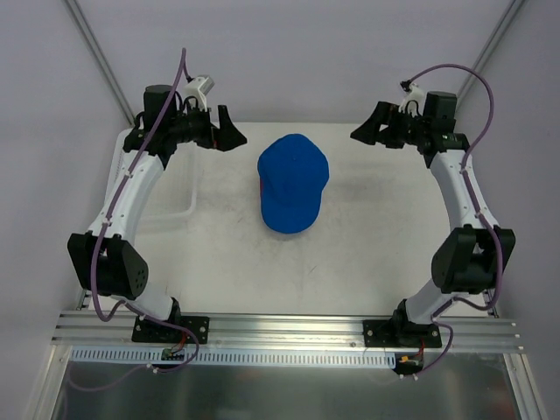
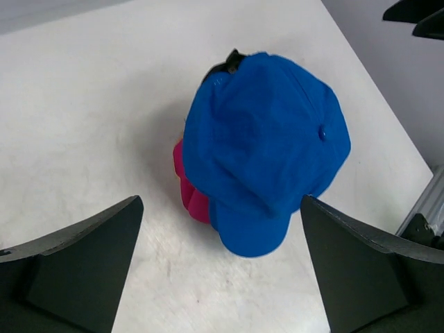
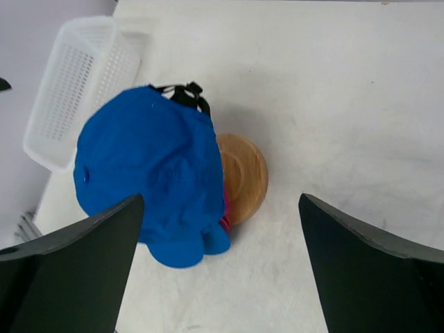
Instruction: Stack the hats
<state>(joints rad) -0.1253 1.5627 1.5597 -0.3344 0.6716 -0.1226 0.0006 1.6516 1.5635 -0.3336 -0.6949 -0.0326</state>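
A bright blue cap (image 1: pixel 293 183) lies on top of a pile of hats at the table's middle back. Magenta-pink fabric (image 2: pixel 189 190) shows under its edge in the left wrist view, and a second blue brim (image 3: pixel 218 239) shows beneath it in the right wrist view. The pile rests on a round tan wooden disc (image 3: pixel 243 177). My left gripper (image 1: pixel 229 131) hovers open and empty left of the pile. My right gripper (image 1: pixel 363 127) hovers open and empty to its right. Neither touches the hats.
A white slatted plastic basket (image 3: pixel 73 87) stands at the table's left side, behind the left arm (image 1: pixel 131 201) in the top view. The table's back edge (image 2: pixel 388 118) runs close past the pile in the left wrist view.
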